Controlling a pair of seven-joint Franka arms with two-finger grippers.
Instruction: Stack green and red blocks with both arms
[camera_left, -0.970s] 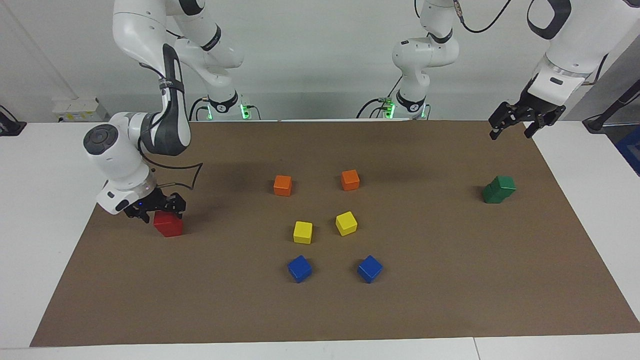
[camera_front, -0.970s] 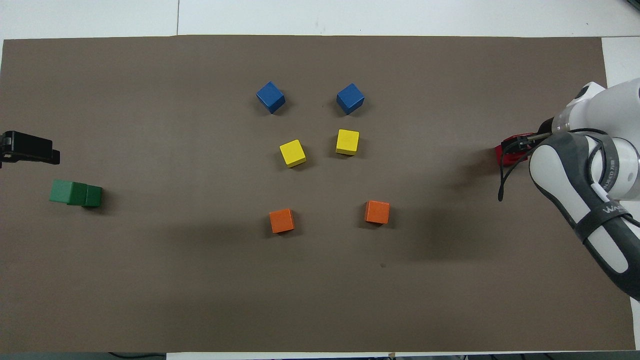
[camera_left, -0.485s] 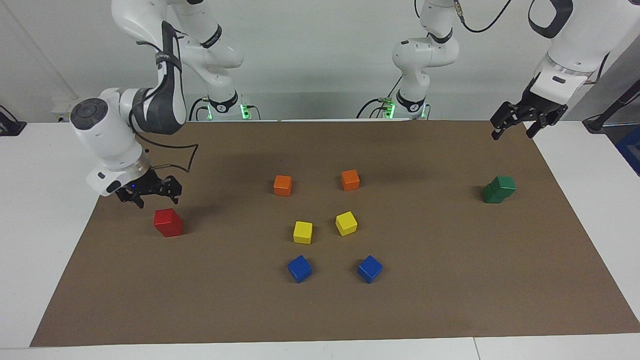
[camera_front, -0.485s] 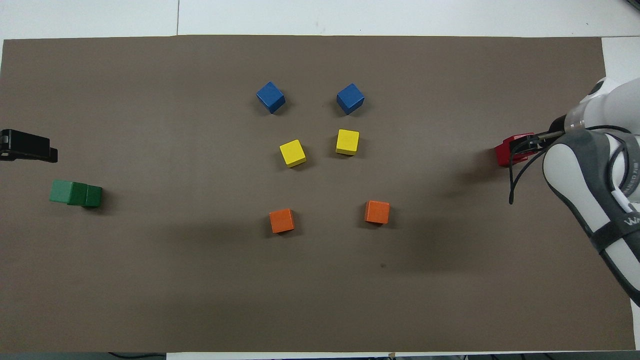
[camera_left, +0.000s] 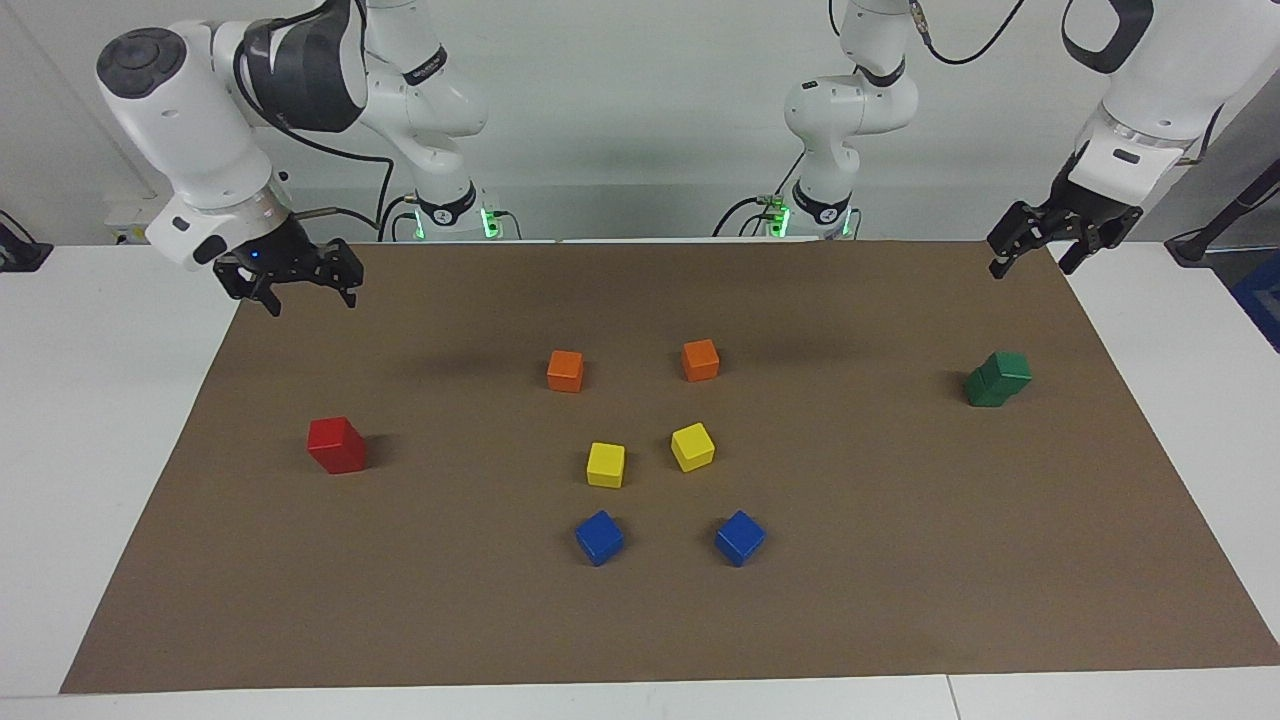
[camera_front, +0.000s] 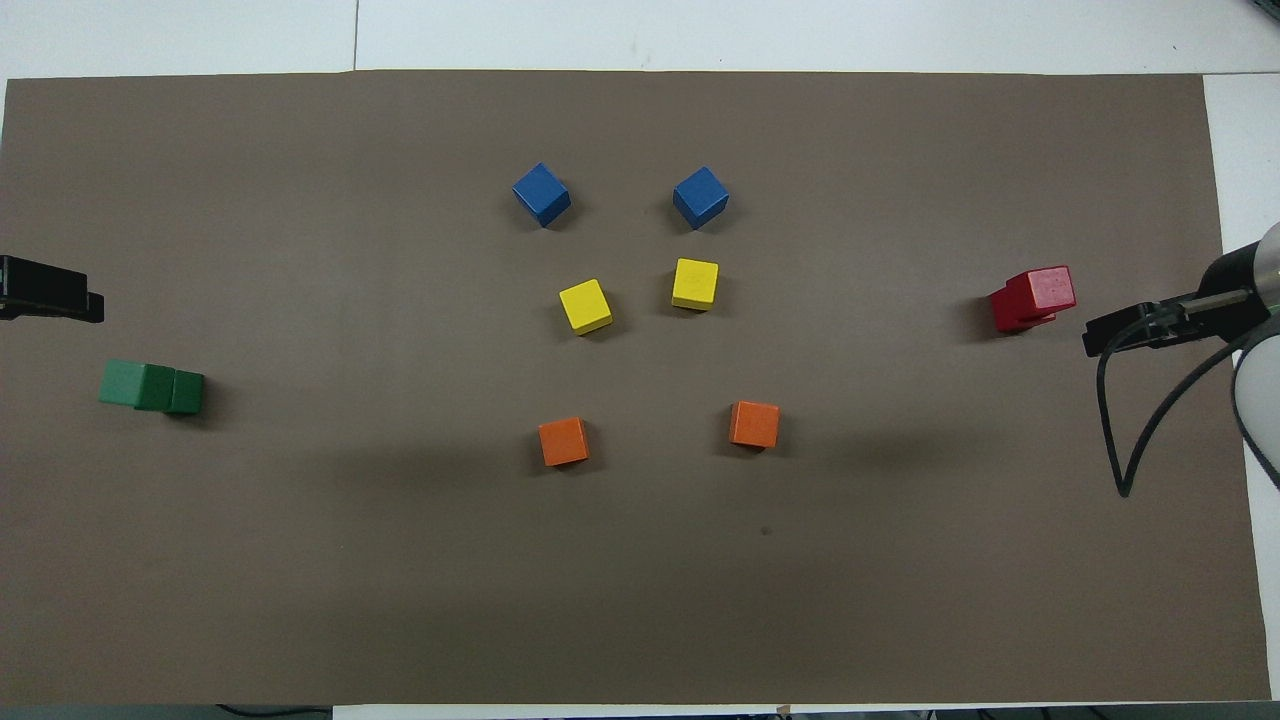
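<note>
A: Facing view first. What is seen?

B: Red blocks (camera_left: 337, 445) are stacked toward the right arm's end of the counter (camera_left: 640, 620); green blocks (camera_left: 997, 378) are stacked toward the left arm's end, the top one set askew. The right end effector (camera_left: 296, 285) is raised over the mat's edge, fingers spread wide, nothing held. The left end effector (camera_left: 1042, 245) is likewise raised, wide and empty.

A: And overhead?

B: Both top blocks are shown offset on their lower ones, red (camera_front: 1034, 298) and green (camera_front: 150, 386). The orange blocks (camera_front: 563, 441), nearest the robots, the yellow blocks (camera_front: 584, 306) and the blue blocks (camera_front: 541, 194), farthest, lie untouched between.

A: Risks?

B: A toppled stack is judged possible: the overhang is marked, so a bump or vibration could tip either top block.
</note>
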